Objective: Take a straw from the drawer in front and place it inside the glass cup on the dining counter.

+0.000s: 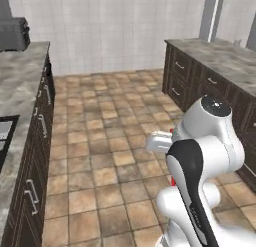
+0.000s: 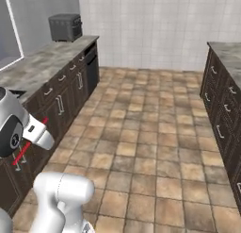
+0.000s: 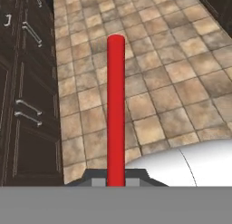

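- Straw [image 3: 116, 109]: I see a thin, straight, smooth bright-red rod; in the hand view it rises from between the gripper's [image 3: 116, 181] dark tips and reaches out over the floor.
- Pincer: I read it as closed tight on the straw's near end, which sits between the two tips.
- In the right base view the straw [image 2: 28, 146] slants down-left beside the white wrist, held in the air in front of the dark cabinet fronts.
- In the left base view I make out only small red slivers [image 1: 171, 131] at the edge of the white arm.
- Floor [image 1: 105, 141]: square tan-brown tiles, mottled, with dark grout lines.
- Cabinets [image 2: 66, 97]: dark brown panelled wood with short silver bar handles, running along the left side; a similar row [image 1: 200, 83] stands across the aisle.
- Worktops [image 2: 42, 62]: grey-beige veined stone slabs on both rows.
- A dark grey boxy appliance [image 2: 65, 27] sits at the far end of the left worktop, against the white tiled wall [image 2: 150, 24].
- The aisle between the cabinet rows lies open.
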